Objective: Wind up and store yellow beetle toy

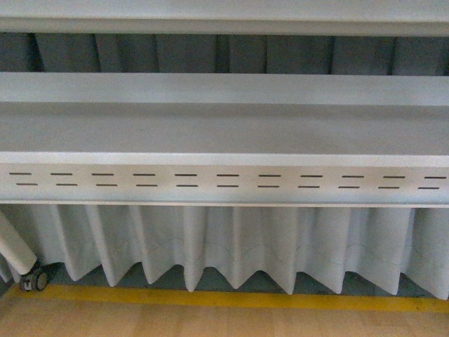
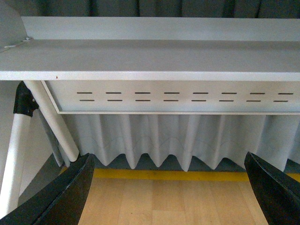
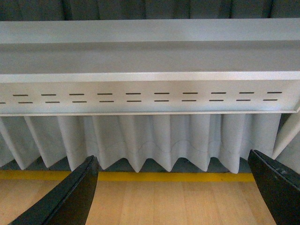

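Front view is showing no beetle toy anywhere, and neither wrist view is showing it either, so I cannot tell where it is sitting. Judging from that, the task is looking either not begun or already over, and nothing here is settling which: no winding, no carrying and no storage place is appearing. Counting from the biggest down, one grey shelf unit (image 1: 224, 130) is filling the upper part of the frame. One pleated curtain (image 1: 231, 246) is hanging beneath it, and one wooden floor (image 1: 210, 323) is running along below. One slotted panel (image 1: 224, 196) is fronting the shelf unit and carrying two rows of slots, and one yellow line (image 1: 245, 300) is crossing the floor at the curtain's foot. Two grippers are showing, one per wrist view. The left gripper (image 2: 168, 161) is hanging released, its two dark fingers (image 2: 65, 197) spread wide with nothing between them. The right gripper (image 3: 172, 159) is doing the same, and both are pointing toward the shelf unit from well apart. One white leg (image 1: 14, 246) is slanting at the left edge of the front view, with one caster (image 1: 35, 281) sitting just beside its lower end. No beetle toy is showing to count.
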Robot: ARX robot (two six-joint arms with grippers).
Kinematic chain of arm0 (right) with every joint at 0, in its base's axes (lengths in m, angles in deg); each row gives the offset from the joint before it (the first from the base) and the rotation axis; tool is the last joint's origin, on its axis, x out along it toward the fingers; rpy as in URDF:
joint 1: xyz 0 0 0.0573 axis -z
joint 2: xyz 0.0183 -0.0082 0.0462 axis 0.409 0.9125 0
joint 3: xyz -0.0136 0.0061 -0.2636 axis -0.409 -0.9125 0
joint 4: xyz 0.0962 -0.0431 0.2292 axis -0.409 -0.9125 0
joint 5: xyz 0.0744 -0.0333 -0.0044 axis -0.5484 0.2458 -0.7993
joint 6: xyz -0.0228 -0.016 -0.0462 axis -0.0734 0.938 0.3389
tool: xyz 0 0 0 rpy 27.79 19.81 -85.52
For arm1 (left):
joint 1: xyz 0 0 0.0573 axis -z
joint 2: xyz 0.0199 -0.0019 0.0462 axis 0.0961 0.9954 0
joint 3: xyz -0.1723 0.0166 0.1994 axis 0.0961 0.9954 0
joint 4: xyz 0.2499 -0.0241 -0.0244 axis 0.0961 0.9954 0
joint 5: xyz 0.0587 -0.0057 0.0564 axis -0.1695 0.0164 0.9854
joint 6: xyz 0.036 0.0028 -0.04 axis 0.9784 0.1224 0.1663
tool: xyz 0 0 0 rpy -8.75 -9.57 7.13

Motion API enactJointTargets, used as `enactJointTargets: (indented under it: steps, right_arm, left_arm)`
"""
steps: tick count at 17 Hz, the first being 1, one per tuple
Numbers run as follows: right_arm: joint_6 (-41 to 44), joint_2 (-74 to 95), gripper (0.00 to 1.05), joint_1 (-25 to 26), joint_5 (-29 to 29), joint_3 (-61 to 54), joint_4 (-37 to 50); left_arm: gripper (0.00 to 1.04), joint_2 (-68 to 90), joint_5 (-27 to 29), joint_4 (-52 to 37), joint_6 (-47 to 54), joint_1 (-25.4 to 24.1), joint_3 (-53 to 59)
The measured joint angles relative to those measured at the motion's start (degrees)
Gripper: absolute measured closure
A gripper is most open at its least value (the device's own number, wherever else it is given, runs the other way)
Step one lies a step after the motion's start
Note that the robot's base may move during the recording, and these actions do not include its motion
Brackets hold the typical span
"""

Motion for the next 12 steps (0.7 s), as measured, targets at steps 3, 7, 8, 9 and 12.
enactJointTargets:
  steps: [3, 7, 8, 9, 12]
  right_arm:
    - [0.0, 0.0, 0.07, 0.0, 0.0, 0.0, 0.0]
    - [0.0, 0.0, 0.07, 0.0, 0.0, 0.0, 0.0]
    - [0.0, 0.0, 0.07, 0.0, 0.0, 0.0, 0.0]
    - [0.0, 0.0, 0.07, 0.0, 0.0, 0.0, 0.0]
    - [0.0, 0.0, 0.07, 0.0, 0.0, 0.0, 0.0]
  left_arm:
    - [0.07, 0.0, 0.0, 0.0, 0.0, 0.0, 0.0]
    - [0.07, 0.0, 0.0, 0.0, 0.0, 0.0, 0.0]
    - [0.07, 0.0, 0.0, 0.0, 0.0, 0.0, 0.0]
    - [0.07, 0.0, 0.0, 0.0, 0.0, 0.0, 0.0]
    - [0.07, 0.0, 0.0, 0.0, 0.0, 0.0, 0.0]
